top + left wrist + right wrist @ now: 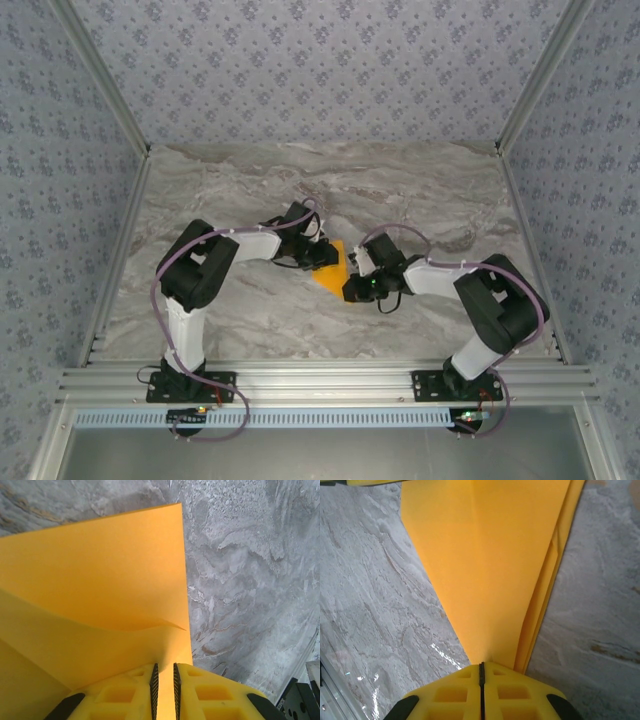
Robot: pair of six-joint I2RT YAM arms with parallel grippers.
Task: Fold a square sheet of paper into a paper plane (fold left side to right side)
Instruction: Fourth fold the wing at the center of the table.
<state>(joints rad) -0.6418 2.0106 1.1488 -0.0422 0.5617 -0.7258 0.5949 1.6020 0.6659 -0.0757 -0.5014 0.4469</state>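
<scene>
The paper [330,270] is found near the middle of the table [420,190], already narrowed to a layered, pointed shape and held from one side. The left gripper [164,675] is placed at the paper's 10 o'clock in the top view. Its fingers are drawn almost together, with only a thin slit left between the pads, and nothing appears to be pinched there. The right gripper [481,669] is placed at the paper's 5 o'clock, with its fingers pressed fully together on the narrow tip. In the left wrist view a loose flap is seen bowed up off the layer beneath, ending in a small curl toward 3 o'clock. The step in hand is judged to be the carrying of the left side over onto the right. For a clean fold, the tip should be held fixed by the right gripper as a pivot. The left edge should be swept low toward 3 o'clock, and the edges matched before any crease is pressed. Only light tension should be applied, since thin paper may tear or slip from the pads, and the bowed flap could be creased crookedly.
</scene>
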